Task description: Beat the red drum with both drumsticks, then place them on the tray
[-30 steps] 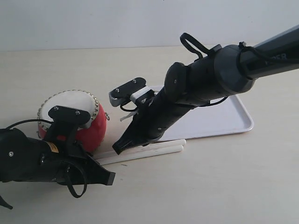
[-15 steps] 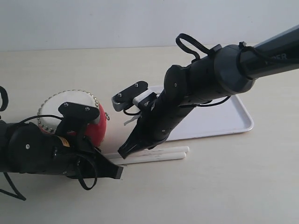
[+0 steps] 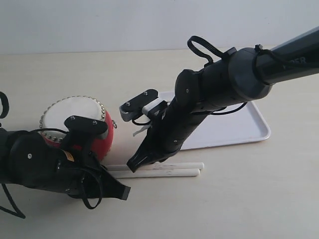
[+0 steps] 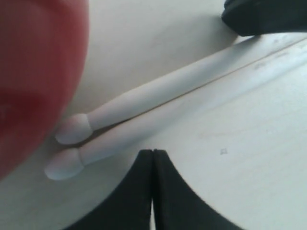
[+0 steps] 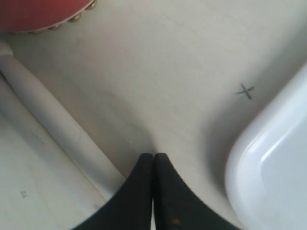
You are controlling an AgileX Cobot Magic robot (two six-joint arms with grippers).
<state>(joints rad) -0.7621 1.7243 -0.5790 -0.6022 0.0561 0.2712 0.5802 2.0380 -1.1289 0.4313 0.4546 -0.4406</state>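
The red drum [image 3: 75, 122] with its off-white skin stands at the left of the table. Two pale drumsticks [image 3: 169, 169] lie side by side on the table in front of it, between drum and tray. In the left wrist view both drumsticks [image 4: 144, 112] show their rounded tips beside the red drum [image 4: 33, 76]. My left gripper [image 3: 123, 192] is shut and empty, just near of the sticks. My right gripper [image 3: 134, 164] is shut and empty, its tip at the sticks. The white tray [image 3: 239, 124] lies at the right. Both drumsticks [image 5: 53, 120] and the tray [image 5: 268, 167] appear in the right wrist view.
A small pencilled cross [image 5: 245, 90] marks the table between the drum and the tray. The tabletop is pale beige, with a plain wall behind it.
The two drumsticks have rolled nearer and to the right, off their slanted lie to nearly level. The left arm moved right then settled lower; the right gripper lowered to the sticks.
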